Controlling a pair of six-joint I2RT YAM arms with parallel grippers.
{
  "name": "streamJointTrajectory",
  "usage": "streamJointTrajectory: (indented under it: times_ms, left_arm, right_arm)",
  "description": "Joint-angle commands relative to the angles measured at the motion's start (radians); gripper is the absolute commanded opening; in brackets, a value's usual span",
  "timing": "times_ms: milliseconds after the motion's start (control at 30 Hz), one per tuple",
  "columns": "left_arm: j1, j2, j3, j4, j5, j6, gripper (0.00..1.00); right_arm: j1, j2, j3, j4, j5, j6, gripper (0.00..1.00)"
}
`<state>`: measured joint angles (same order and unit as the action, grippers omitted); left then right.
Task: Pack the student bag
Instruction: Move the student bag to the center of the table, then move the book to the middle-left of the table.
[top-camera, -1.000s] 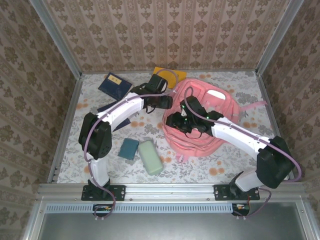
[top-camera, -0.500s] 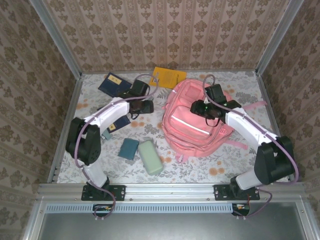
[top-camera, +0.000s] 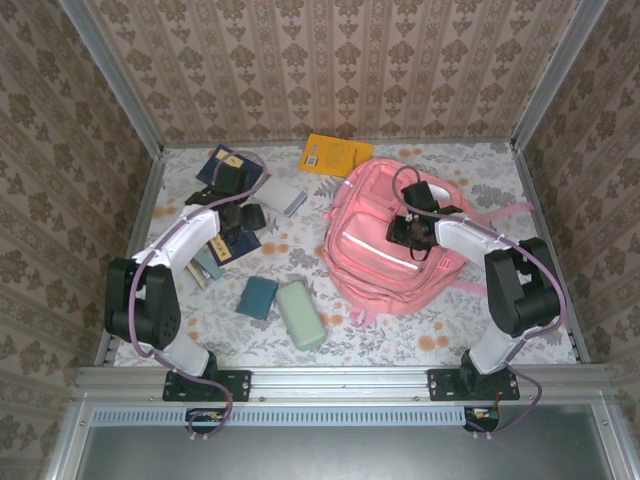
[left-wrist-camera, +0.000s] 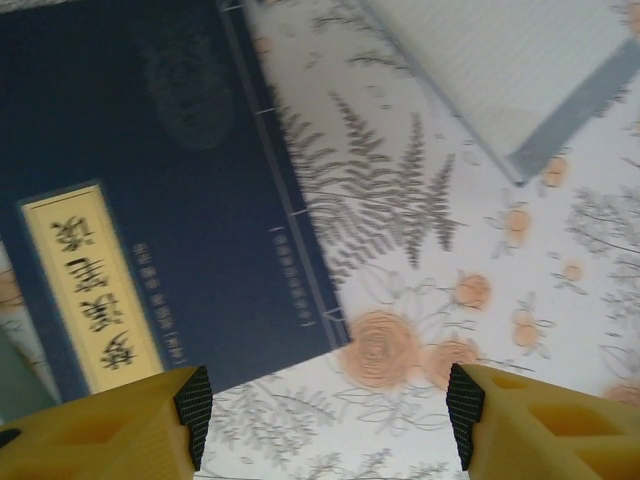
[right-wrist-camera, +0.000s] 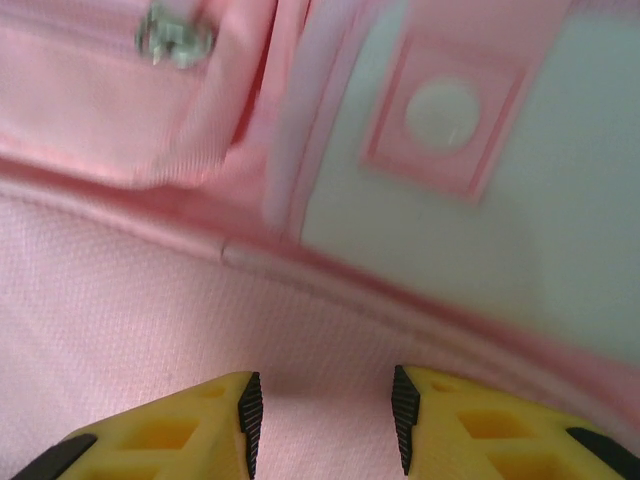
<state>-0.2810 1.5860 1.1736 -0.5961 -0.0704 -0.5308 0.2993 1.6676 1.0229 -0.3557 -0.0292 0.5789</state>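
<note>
Pink student bag (top-camera: 385, 255) beneath right claw (right-wrist-camera: 322, 410), parted; left claw (left-wrist-camera: 325, 410) parted above book (left-wrist-camera: 150, 200).

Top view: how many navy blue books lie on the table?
2. One navy book lies in the far left corner; the other lies nearer, partly under the left arm. The arm may hide more.

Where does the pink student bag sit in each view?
Top external: student bag right of centre, under the right gripper.
Right wrist: its pink fabric behind the open jaws.
Left wrist: navy book on floral tablecloth.
Shared landmark: the right gripper, top external and right wrist.
</note>
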Motion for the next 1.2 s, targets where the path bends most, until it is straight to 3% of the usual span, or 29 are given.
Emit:
streamJointTrajectory:
  times_ms: [0, 200, 367, 667, 867, 1167]
  left_arm:
    - [0.069, -0.022, -0.020, -0.012, 0.005, 0.018, 0.66]
    - [0.191, 0.092, 0.026, 0.024, 0.081, 0.052, 0.53]
    - [0.213, 0.216, 0.118, 0.042, 0.094, 0.068, 0.47]
    - [0.215, 0.405, 0.235, 0.091, 0.241, -0.008, 0.39]
    - [0.173, 0.390, 0.127, 0.160, 0.298, -0.072, 0.30]
    - [-0.003, 0.228, -0.176, 0.289, 0.289, -0.228, 0.31]
  right_arm:
    - [0.079, -0.068, -0.046, -0.034, 0.005, 0.076, 0.46]
    - [0.150, -0.191, 0.000, -0.069, 0.075, 0.070, 0.50]
    - [0.223, -0.219, 0.085, -0.128, 0.094, 0.066, 0.51]
    - [0.383, -0.210, 0.175, -0.109, 0.152, 0.126, 0.58]
    - [0.411, -0.104, 0.271, -0.066, 0.130, 0.125, 0.58]
    - [0.420, 0.071, 0.423, -0.023, 0.010, 0.056, 0.54]
